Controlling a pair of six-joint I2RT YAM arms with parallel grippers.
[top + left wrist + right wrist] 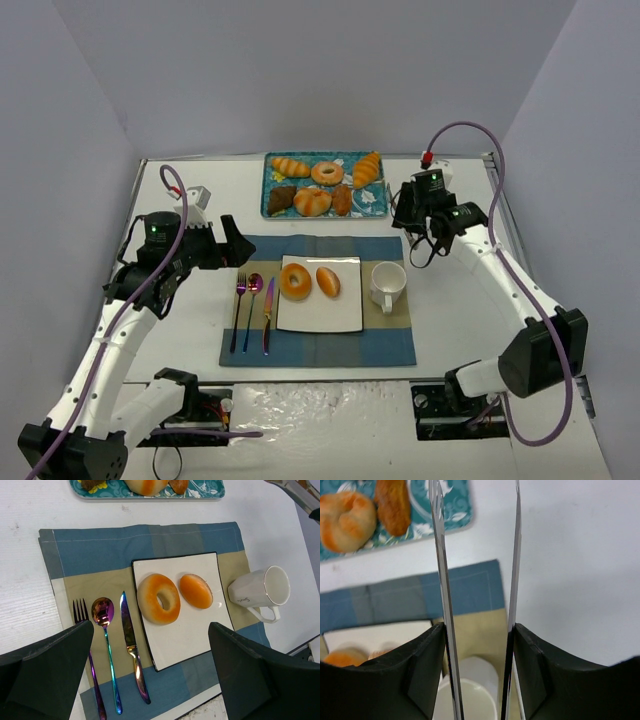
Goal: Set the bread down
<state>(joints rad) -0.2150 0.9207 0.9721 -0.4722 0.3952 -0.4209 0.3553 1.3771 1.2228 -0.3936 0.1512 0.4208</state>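
Observation:
Two breads lie on the white square plate (320, 315): a ring-shaped bagel (295, 281) (158, 598) and a small oval bun (328, 282) (196, 591). Several more breads rest on the teal tray (384, 205) at the back. My right gripper (412, 215) (477, 630) hangs between the tray's right end and the mug, shut on metal tongs (440, 555). The tong blades stand apart with nothing between them. My left gripper (235, 243) (151, 626) hovers open and empty above the placemat's left side.
A white mug (387, 285) (260, 591) stands right of the plate on the blue and tan placemat (390, 345). A fork (238, 312), spoon (252, 305) and knife (268, 315) lie left of the plate.

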